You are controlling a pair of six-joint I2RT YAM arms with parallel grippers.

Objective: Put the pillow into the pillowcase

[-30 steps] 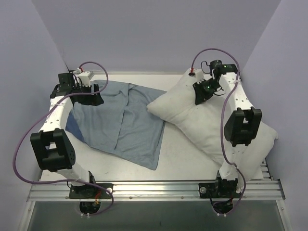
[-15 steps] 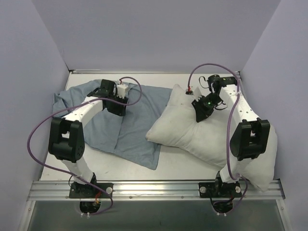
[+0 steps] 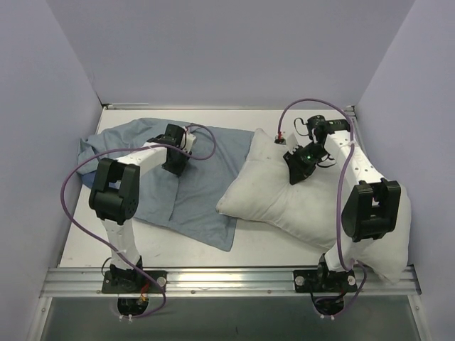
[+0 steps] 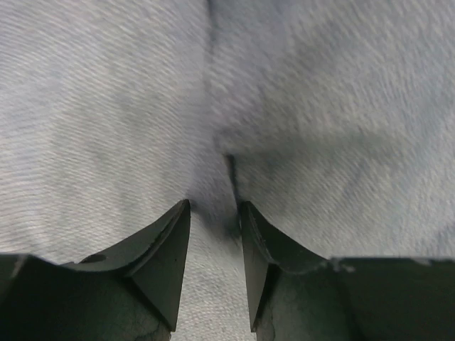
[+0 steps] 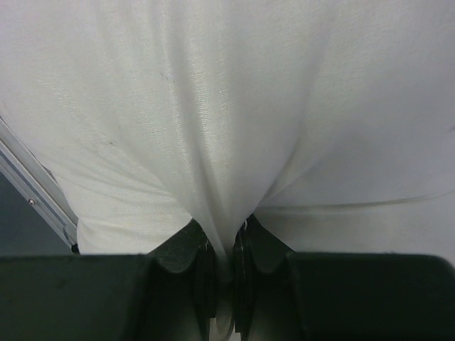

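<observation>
The pale grey-blue pillowcase point(image 3: 206, 192) lies crumpled on the left half of the table. My left gripper point(image 3: 173, 165) presses down on its upper middle. In the left wrist view its jaws point(image 4: 213, 206) stand partly apart, open, with a raised fold of the pillowcase point(image 4: 313, 106) running between the fingertips. The white pillow point(image 3: 270, 195) lies diagonally on the right, and its near end hangs over the front rail. My right gripper point(image 3: 295, 170) is shut on a pinched ridge of pillow point(image 5: 213, 106) fabric, which the right wrist view shows drawn tight into the jaws point(image 5: 222, 241).
An aluminium rail point(image 3: 227, 278) runs along the table's near edge with both arm bases on it. Lilac walls close in the left, back and right sides. Purple cables loop off both arms. A strip of bare white table point(image 3: 263, 238) shows between pillowcase and pillow.
My left arm swung from the far left corner rightward onto the pillowcase, and its jaws narrowed. My right gripper dragged the pillow's far end toward the front rail.
</observation>
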